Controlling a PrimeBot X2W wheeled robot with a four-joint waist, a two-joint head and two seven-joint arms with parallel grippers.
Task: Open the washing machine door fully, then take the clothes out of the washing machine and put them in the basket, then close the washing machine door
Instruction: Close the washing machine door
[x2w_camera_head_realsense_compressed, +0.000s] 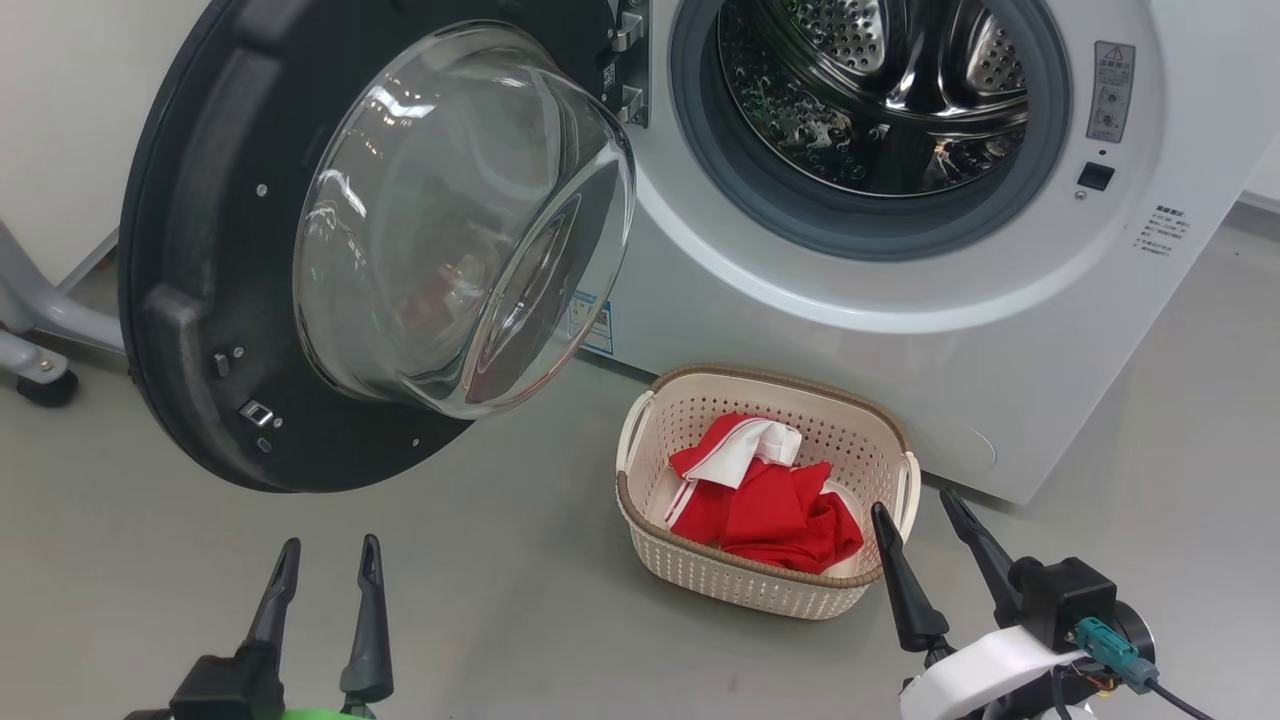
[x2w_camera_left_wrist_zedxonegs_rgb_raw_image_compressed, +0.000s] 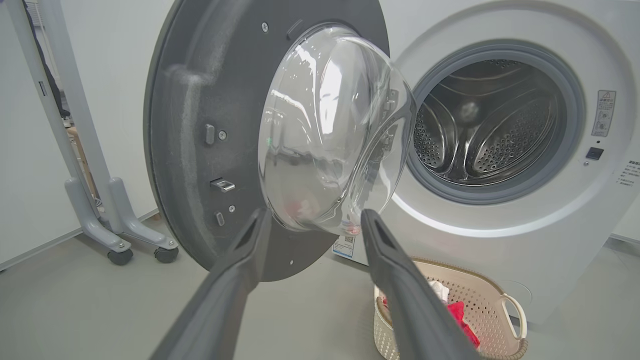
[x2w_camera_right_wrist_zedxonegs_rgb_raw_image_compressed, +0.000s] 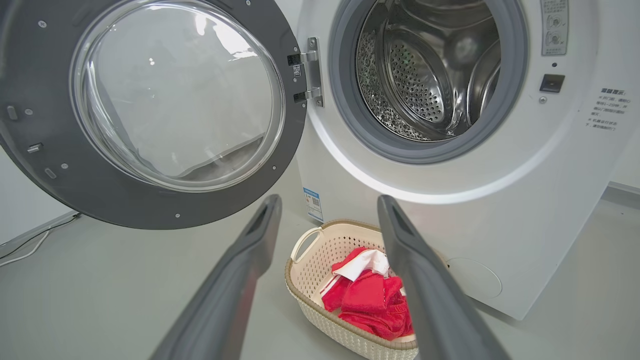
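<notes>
- The left pincer (x2w_camera_head_realsense_compressed: 330, 543) hung low over the grey floor (x2w_camera_head_realsense_compressed: 500, 620), its two long dark fingers spread wide and holding nothing.
- The right pincer (x2w_camera_head_realsense_compressed: 913, 502) was likewise wide open and empty; in the head view its left fingertip overlapped the near right corner of the basket (x2w_camera_head_realsense_compressed: 760, 590), and contact could not be told.
- The door (x2w_camera_head_realsense_compressed: 200, 330) stood ahead of and above the left pincer, swung out on a metal hinge (x2w_camera_right_wrist_zedxonegs_rgb_raw_image_compressed: 312, 70) at its right edge. Its inner face pointed back toward the pincers: a wide round rim of matt, grainy black plastic around a smooth clear glass bowl (x2w_camera_head_realsense_compressed: 450, 220) that bulged outward.
- The washer (x2w_camera_head_realsense_compressed: 900, 330), a glossy white box, stood ahead of the right pincer with its round mouth open, a grey rubber ring (x2w_camera_head_realsense_compressed: 720, 190) framing a shiny perforated steel drum (x2w_camera_head_realsense_compressed: 870, 90).
- The basket sat on the floor just ahead and left of the right pincer, close before the washer. It was cream plastic, rounded-rectangular, with dotted walls and a brown woven-look rim, its long axis running roughly left to right.
- The clothes (x2w_camera_head_realsense_compressed: 770, 500), crumpled red fabric with white trim, lay inside the basket.
</notes>
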